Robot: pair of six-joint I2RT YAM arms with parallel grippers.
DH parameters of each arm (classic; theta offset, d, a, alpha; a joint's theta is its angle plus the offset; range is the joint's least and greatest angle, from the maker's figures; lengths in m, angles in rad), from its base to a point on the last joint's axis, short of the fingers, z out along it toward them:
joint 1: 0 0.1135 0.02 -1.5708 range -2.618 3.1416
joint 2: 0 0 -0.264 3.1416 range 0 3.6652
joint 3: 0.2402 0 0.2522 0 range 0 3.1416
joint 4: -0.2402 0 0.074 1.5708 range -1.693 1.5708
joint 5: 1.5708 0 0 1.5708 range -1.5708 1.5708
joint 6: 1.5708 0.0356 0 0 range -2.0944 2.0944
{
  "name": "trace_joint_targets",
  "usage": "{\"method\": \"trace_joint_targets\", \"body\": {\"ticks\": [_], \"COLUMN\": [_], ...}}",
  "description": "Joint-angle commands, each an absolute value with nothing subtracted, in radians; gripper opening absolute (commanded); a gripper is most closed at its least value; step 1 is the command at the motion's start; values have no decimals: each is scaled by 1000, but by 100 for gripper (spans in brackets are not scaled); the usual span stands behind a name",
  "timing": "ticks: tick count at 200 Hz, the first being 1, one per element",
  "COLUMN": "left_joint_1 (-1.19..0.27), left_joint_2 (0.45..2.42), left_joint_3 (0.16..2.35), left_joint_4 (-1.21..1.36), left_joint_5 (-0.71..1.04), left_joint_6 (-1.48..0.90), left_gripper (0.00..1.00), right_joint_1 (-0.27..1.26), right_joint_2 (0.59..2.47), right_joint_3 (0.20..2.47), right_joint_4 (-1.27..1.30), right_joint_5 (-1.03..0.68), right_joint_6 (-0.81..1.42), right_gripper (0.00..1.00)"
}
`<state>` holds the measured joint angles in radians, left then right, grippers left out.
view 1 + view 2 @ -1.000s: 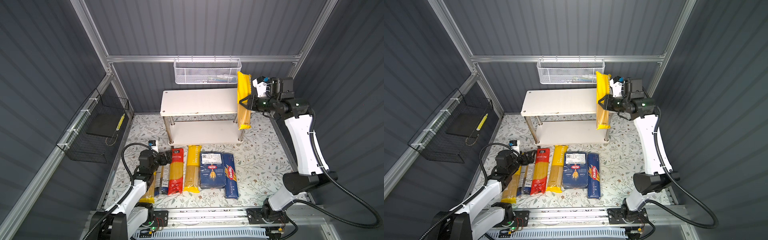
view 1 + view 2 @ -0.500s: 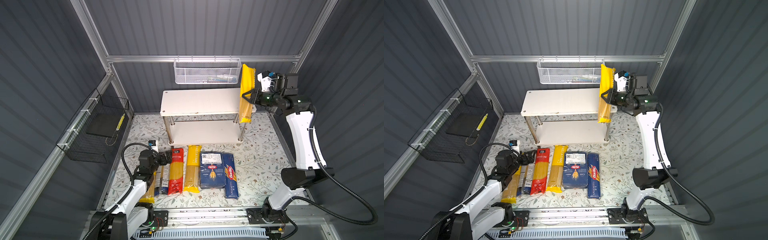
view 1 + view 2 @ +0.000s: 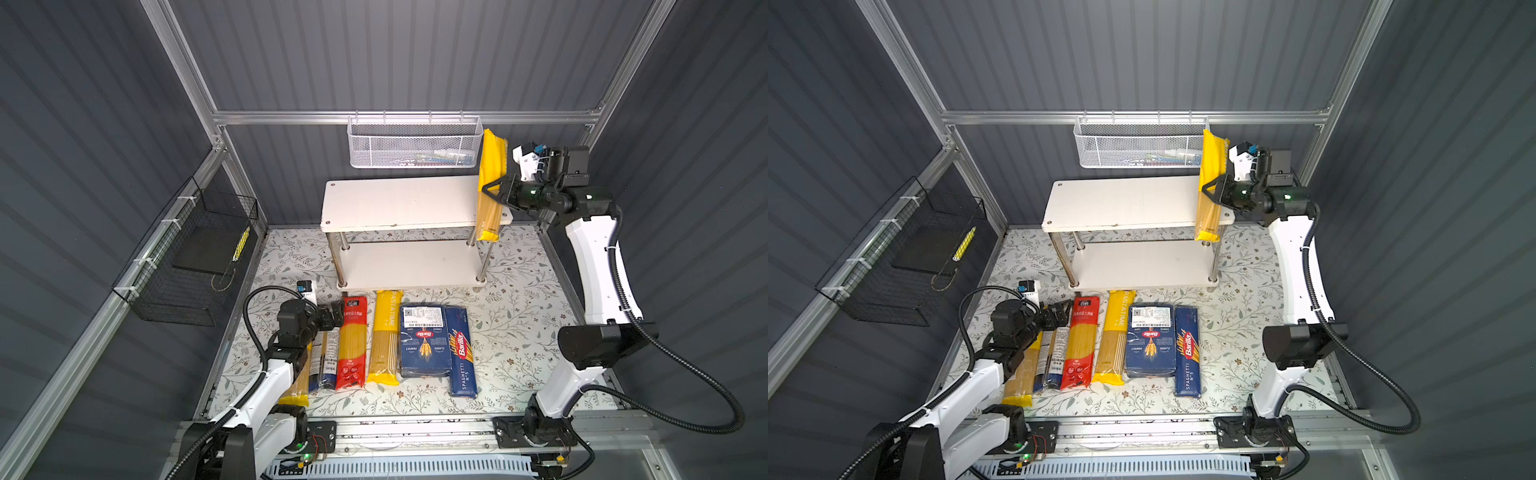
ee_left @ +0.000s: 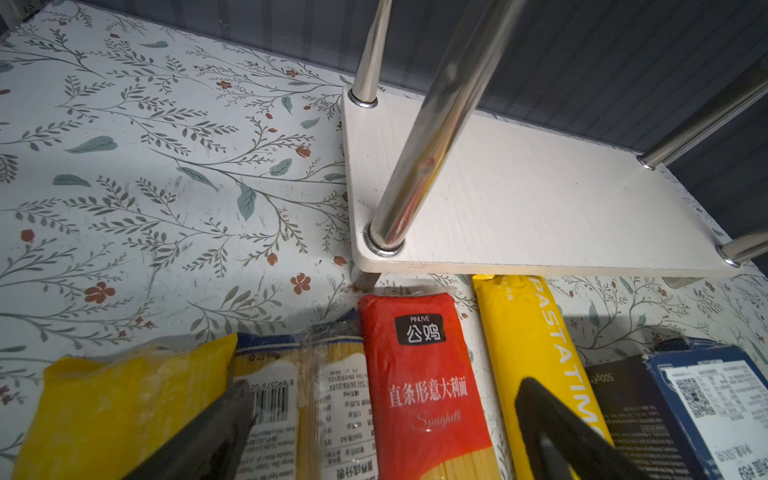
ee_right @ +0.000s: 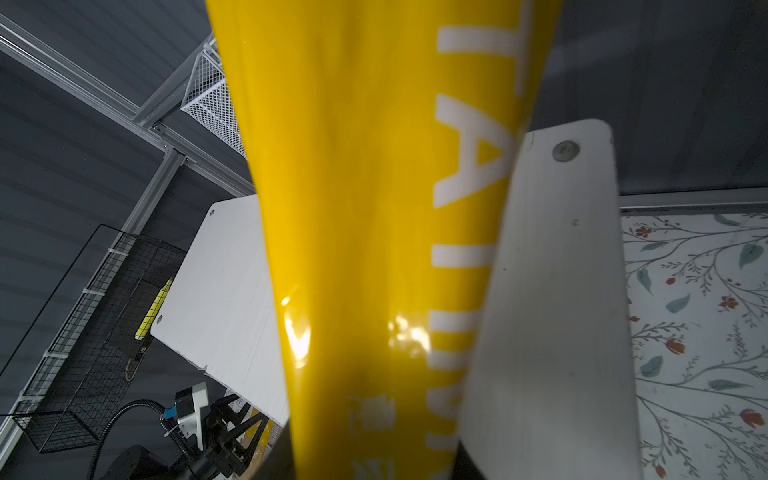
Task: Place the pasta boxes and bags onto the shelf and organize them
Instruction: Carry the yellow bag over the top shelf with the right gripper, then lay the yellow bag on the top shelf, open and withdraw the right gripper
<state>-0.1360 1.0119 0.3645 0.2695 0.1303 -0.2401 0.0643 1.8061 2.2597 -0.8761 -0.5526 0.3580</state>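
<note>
Clamped firmly on the middle of a yellow bag (image 3: 490, 166): the right gripper (image 3: 493, 192). Held in the air at the right end of the shelf (image 3: 334, 259), above its top board (image 3: 399, 199), apparently not yet resting there. Long axis running far to near, across the short side of the board; far end raised in front of the white mesh basket (image 3: 415, 143), near end reaching past the near edge. Probably more upright than flat, exact tilt not possible to tell. Board therefore just left of and below the fingers, so the coming move, by judgement: tilt the raised end down, shift a little left, lay flat. Right arm the nearer one for this.

Look of the bag: long, slim, glossy yellow film with white letters on the raised part and at the lower tip, clear stretch between showing pale straight spaghetti. Likely stiff but brittle, so gentle lowering advised.

Farther out, left gripper (image 4: 384, 388) low over the table (image 3: 519, 299), fingers apart, holding nothing, above a clear bag (image 4: 291, 386) and a red bag (image 4: 419, 374). To the right of these, in order: second yellow bag (image 4: 528, 328), wide blue box (image 3: 424, 338), narrow blue box (image 3: 462, 357). All flat, long axes far to near, just near of the lower board (image 3: 407, 264). Nothing lying on either board.
</note>
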Motion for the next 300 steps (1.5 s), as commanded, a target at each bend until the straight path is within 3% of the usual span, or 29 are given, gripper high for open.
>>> {"method": "trace_joint_targets", "body": {"ticks": [1, 88, 126, 212, 246, 300], "left_joint_1": [-132, -132, -132, -132, -132, -132], "left_joint_2": [1010, 1008, 1007, 991, 989, 985], "left_joint_3": [375, 374, 374, 364, 364, 361], "left_joint_4": [259, 259, 259, 262, 262, 262], "left_joint_5": [123, 123, 123, 120, 120, 118], "left_joint_6": [-242, -242, -242, -244, -244, -246], "left_gripper": [100, 100, 100, 100, 100, 100], "right_joint_1": [51, 47, 48, 64, 66, 66], "right_joint_2": [1818, 1825, 1826, 1849, 1847, 1817], "right_joint_3": [2304, 2310, 2309, 2305, 2304, 2309], "right_joint_4": [-752, -796, -805, -809, -816, -834], "right_joint_5": [-524, -371, -360, -359, -351, -348], "right_joint_6": [336, 325, 325, 337, 336, 314], "right_gripper": [18, 29, 38, 44, 51, 71]}}
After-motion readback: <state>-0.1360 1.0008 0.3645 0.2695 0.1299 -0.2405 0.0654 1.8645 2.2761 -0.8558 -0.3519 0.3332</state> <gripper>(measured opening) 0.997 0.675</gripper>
